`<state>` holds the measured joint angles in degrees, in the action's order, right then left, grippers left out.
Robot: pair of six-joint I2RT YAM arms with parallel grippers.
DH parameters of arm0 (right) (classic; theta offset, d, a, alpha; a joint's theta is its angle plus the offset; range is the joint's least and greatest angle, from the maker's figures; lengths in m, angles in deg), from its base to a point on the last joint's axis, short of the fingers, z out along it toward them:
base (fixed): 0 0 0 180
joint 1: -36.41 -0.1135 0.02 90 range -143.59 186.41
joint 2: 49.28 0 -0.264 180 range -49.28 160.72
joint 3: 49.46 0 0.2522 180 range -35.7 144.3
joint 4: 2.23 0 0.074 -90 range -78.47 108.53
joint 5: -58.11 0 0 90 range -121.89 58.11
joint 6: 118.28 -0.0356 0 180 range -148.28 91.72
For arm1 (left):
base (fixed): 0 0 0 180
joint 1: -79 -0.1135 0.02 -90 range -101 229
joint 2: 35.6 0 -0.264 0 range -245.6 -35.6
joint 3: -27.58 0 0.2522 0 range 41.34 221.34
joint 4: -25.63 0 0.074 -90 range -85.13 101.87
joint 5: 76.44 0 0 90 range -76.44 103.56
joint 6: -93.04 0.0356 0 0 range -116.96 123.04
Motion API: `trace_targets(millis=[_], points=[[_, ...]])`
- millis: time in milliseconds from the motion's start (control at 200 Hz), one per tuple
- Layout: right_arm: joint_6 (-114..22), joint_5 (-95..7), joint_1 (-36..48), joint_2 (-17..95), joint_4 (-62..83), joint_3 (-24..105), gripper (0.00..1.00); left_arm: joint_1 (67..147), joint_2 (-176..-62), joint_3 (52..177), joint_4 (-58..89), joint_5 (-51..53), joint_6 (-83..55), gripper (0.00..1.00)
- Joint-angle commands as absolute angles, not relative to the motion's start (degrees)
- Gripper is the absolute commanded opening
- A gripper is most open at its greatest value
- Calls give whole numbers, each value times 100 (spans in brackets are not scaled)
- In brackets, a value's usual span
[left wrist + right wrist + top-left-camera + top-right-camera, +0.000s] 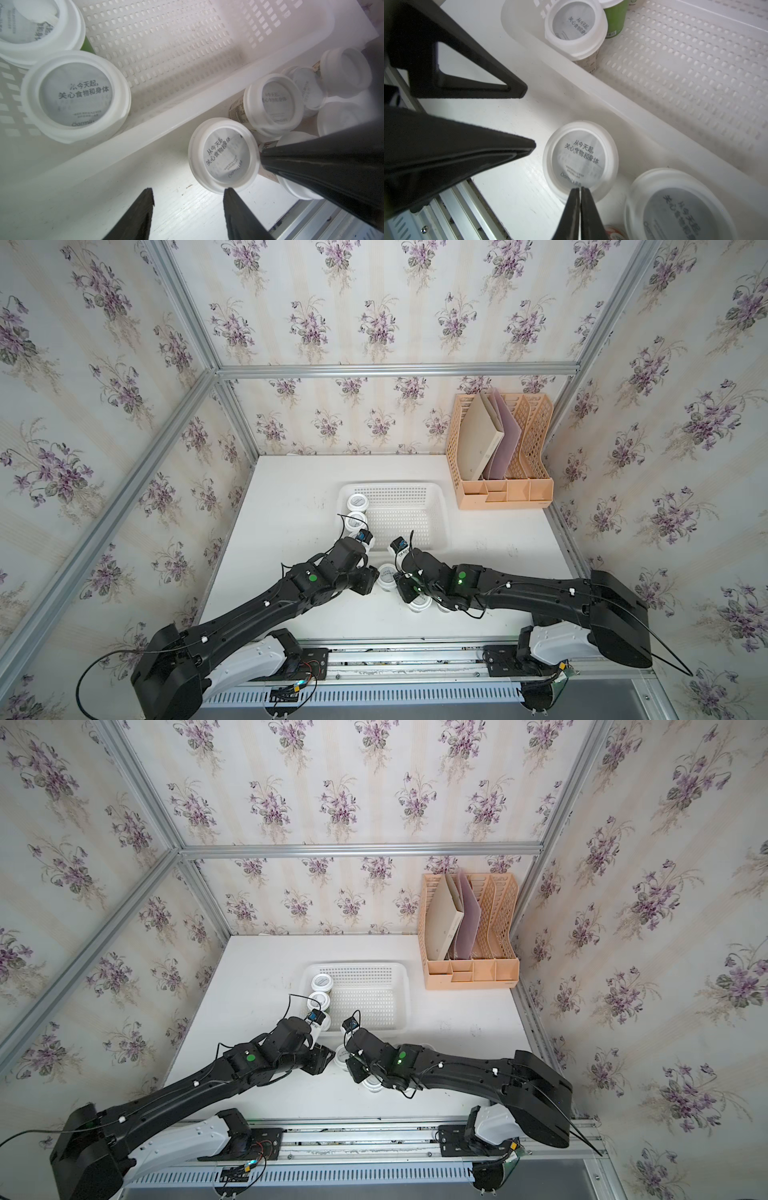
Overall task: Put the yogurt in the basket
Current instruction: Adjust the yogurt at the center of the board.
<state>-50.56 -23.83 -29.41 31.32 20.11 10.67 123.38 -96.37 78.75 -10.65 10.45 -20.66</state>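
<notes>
White plastic cups of yogurt [357, 502] are standing three in a row down the left side of the basket [390, 486] in both top views. The rest are waiting on the table [291, 510], outside its near wall. One cup [224, 155] is standing between the two pincers, low and right of middle in the left wrist view. The left pincer [188, 191] is holding its fingers [141, 207] apart with nothing between them; one fingertip [229, 193] is just reaching that cup's lid. The right pincer [580, 190] is pressed shut and empty beside it.

Only one pincer should probably be taking this cup. The left one needs the cup between its fingers, squeezing under the lid, then lifting over the wall.

The top views are hiding both pincer tips; the wrist views are showing them. The left wrist view is also showing a bunch of cups [272, 108] at its right; from above the right arm [540, 593] is covering most.
</notes>
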Motion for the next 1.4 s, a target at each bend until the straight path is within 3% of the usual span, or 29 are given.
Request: trace_targets(millis=[0,874,1074,1394], points=[[-5069,-2354,-2945,3070,1827,990,11,12338,-9787,7992,-1159,1198,-2141,59],[-5087,-2424,-2950,2921,1744,868,9,12259,-10354,8195,-1300,1066,-2130,58],[-5065,-2459,-2946,2561,1345,659,14,12257,-10398,8214,-1291,1048,-2122,59],[-5034,-2392,-2959,3139,775,578,10,12250,-10441,8230,-1291,1025,-2113,59]])
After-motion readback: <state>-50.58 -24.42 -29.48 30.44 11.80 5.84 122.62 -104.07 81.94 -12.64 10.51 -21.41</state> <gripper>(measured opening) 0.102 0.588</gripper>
